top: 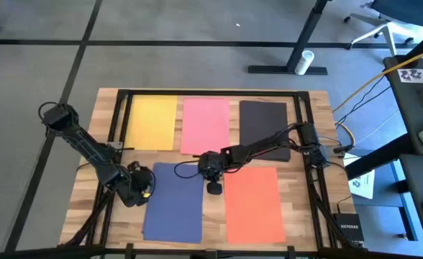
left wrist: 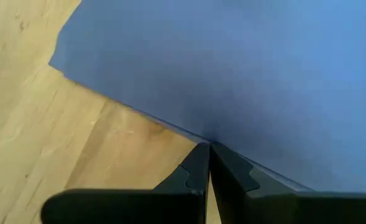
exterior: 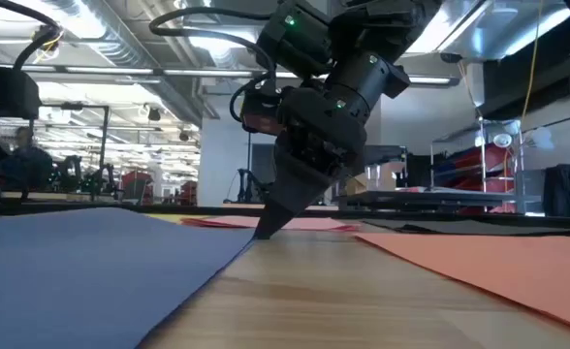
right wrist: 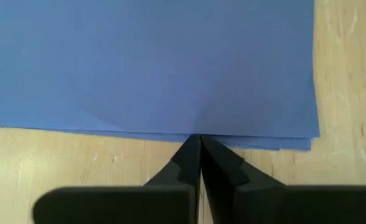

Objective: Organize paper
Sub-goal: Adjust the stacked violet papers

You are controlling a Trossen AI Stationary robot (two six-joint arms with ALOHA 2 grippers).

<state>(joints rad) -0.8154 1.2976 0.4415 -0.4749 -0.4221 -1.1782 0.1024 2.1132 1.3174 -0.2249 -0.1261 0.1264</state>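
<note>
wooden table [top: 312, 208], yellow [top: 152, 122], pink [top: 206, 125], black [top: 262, 124], navy [top: 174, 203], orange sheets [top: 253, 204]

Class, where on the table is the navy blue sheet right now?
In the high view, the navy blue sheet lies at the table's near edge, left of the orange sheet, below the yellow sheet.

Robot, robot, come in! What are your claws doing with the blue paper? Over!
Left gripper shut on blue sheet, left edge. Right gripper shut on its right edge. Nothing blocking.
</note>
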